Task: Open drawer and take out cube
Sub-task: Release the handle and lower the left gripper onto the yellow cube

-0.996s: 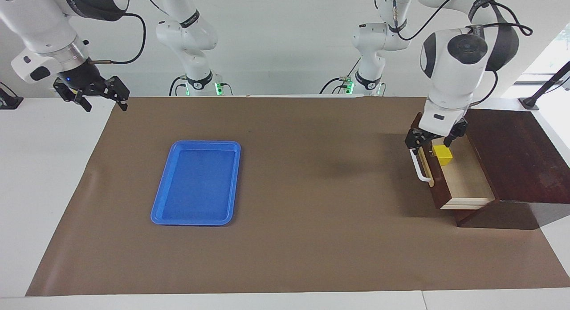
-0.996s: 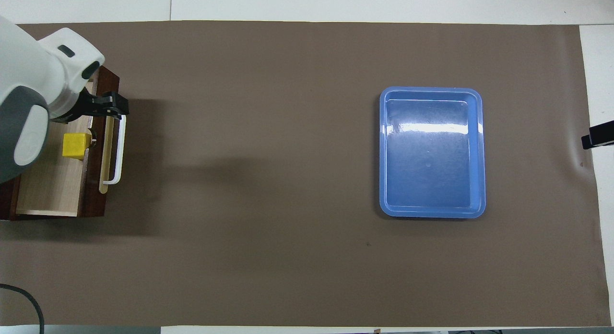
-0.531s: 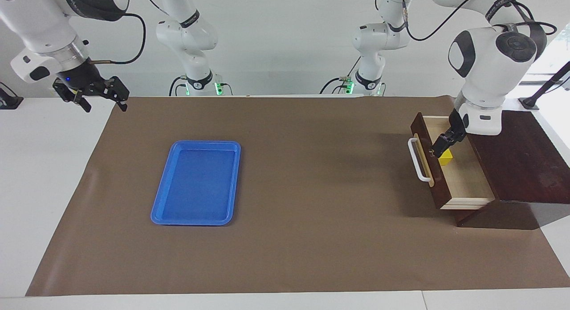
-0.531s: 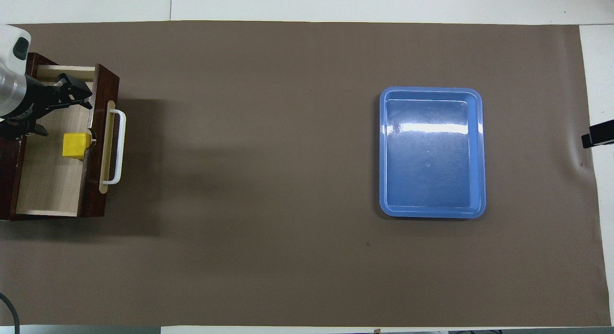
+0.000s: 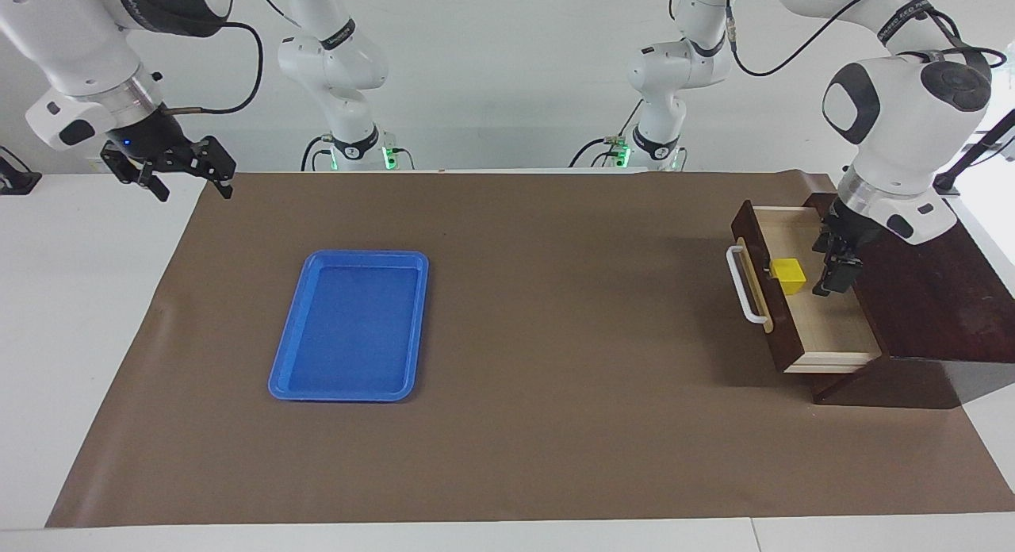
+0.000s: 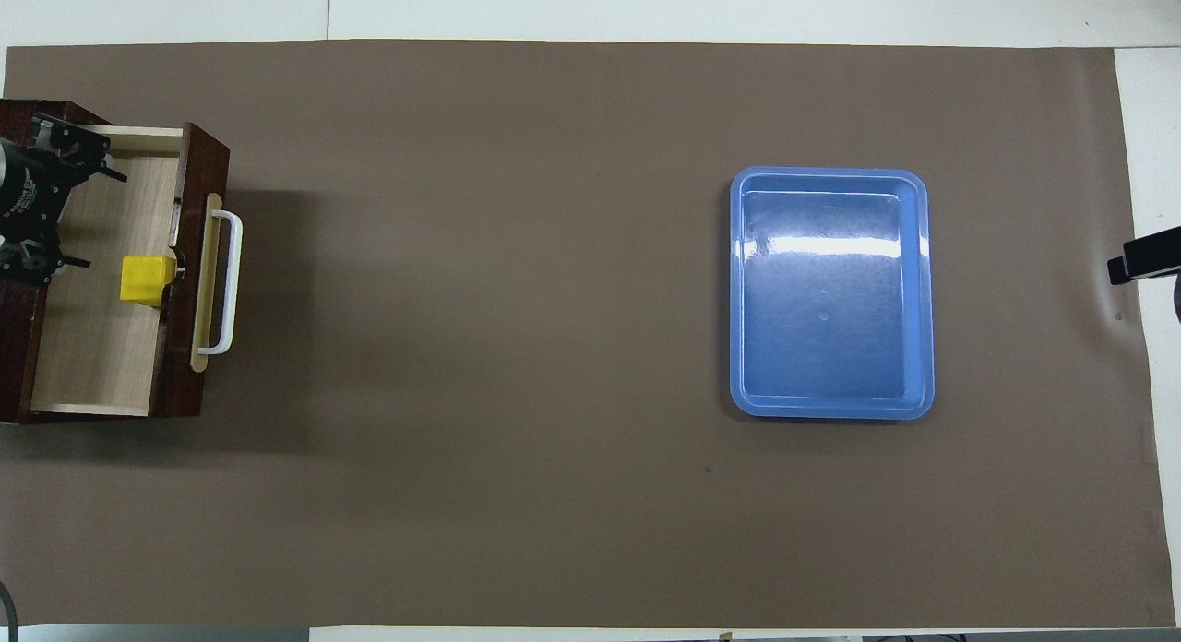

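No brand, label or writing legible anywhere in either view.

Drawer pulled out of a dark wooden box at the left arm's end of the table, white bar handle facing the middle of the table. Yellow cube lying inside on the pale wood floor, close against the drawer's front panel, untouched.

Left gripper over the open drawer, beside the cube but apart from it, toward the box; fingers spread wide, holding nothing. A second ago poised above the drawer front and handle; since then swung across the drawer interior toward the box. Drawer and cube unmoved in that time.

Right gripper waiting in the air over the table's edge at the right arm's end, fingers spread wide and empty, shifted only very slightly.

Blue tray flat on the brown mat, well apart from the drawer, toward the right arm's end, unchanged.
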Robot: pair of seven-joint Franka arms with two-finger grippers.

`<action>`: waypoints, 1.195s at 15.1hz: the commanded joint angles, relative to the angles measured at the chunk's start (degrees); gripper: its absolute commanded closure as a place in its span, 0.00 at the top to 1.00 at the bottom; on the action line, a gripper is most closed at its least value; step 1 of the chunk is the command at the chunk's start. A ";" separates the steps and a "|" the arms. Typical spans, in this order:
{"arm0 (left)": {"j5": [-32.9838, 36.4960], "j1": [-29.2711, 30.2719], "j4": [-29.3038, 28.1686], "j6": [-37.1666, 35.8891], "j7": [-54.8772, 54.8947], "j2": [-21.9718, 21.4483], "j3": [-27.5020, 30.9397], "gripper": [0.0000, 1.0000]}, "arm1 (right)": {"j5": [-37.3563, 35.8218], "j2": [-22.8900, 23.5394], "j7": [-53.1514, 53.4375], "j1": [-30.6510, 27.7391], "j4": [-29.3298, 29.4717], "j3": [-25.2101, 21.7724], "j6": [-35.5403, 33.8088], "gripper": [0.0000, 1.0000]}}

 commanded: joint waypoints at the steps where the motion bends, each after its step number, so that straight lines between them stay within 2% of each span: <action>1: -1.02 1.77 -3.15 1.01 -4.59 -0.74 -0.41 1.00 | 1.21 -0.72 1.01 -0.45 -1.00 0.45 0.87 1.00; 4: -1.81 2.12 -5.95 1.18 -9.84 -1.53 -0.41 1.00 | 1.21 -1.07 4.96 0.07 -2.05 0.97 1.05 1.00; 9: -1.81 2.39 -6.67 1.18 -17.77 -1.80 -0.50 1.00 | 1.21 -2.91 16.73 4.81 -5.91 0.97 2.27 1.00; 12: -1.81 1.78 -8.77 1.71 -17.87 -2.76 -0.50 1.00 | 1.82 -4.15 23.06 7.01 -8.47 1.06 3.15 1.00; 18: -1.98 1.60 -9.56 1.36 -14.53 -3.20 -0.85 1.00 | 7.80 -5.64 36.68 8.76 -12.25 1.41 3.77 1.00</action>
